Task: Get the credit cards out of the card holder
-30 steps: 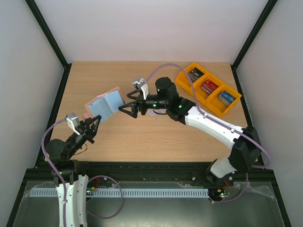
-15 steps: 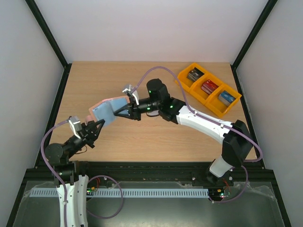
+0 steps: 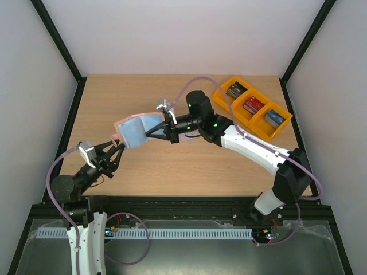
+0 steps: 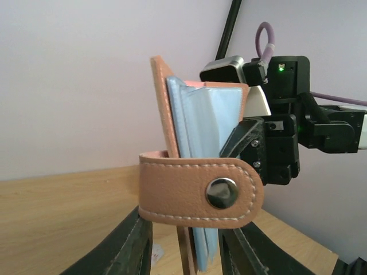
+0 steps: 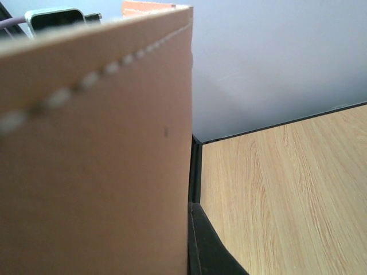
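Pale walls and a wooden table [image 3: 189, 166] are surrounding the card holder [image 3: 133, 132], which is hanging in the air on edge, the right gripper [image 3: 150, 130] clamping its side. Its lower edge is sitting between the left gripper's [image 3: 116, 150] spread fingers [image 4: 135, 243], with gaps on both sides. A strap [image 4: 189, 172] with a metal snap [image 4: 222, 192] is crossing the blue pockets, and whether cards are sitting inside cannot be told. In the right wrist view the tan cover is blocking one of the fingers. Behind the right gripper, orange bins [image 3: 264, 112] are holding boxes with labels too small to read.
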{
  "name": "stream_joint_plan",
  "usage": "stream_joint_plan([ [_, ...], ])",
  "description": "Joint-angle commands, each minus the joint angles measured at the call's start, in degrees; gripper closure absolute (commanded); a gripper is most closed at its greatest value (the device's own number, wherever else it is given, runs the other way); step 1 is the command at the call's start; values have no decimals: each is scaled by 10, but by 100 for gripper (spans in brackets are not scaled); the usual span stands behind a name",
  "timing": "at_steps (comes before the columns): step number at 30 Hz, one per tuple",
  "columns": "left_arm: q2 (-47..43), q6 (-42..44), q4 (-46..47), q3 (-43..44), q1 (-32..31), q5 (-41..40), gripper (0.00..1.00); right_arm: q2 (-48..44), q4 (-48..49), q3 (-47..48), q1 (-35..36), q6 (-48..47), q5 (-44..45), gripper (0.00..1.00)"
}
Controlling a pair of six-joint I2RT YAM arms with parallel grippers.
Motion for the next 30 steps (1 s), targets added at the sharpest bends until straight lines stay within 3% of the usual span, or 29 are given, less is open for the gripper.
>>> stream_joint_plan([
  [1, -7, -1, 13, 13, 3, -14, 65, -31, -24, 17, -8, -30, -39, 98],
  [6, 1, -26, 32, -9, 3, -12, 63, -22, 14, 15, -4, 16, -55, 98],
  [14, -1, -23, 23, -12, 3, -3, 60, -14, 18, 22, 14, 14, -52, 98],
  [19, -3, -21, 25, -15, 3, -2, 77, -12, 15, 24, 17, 12, -65, 98],
  [22, -4, -23, 29, -18, 3, -1, 80, -9, 16, 28, 19, 14, -78, 98],
  [30, -10, -37, 50, -26, 3, 34, 69, 20, 9, 45, 39, 13, -60, 98],
])
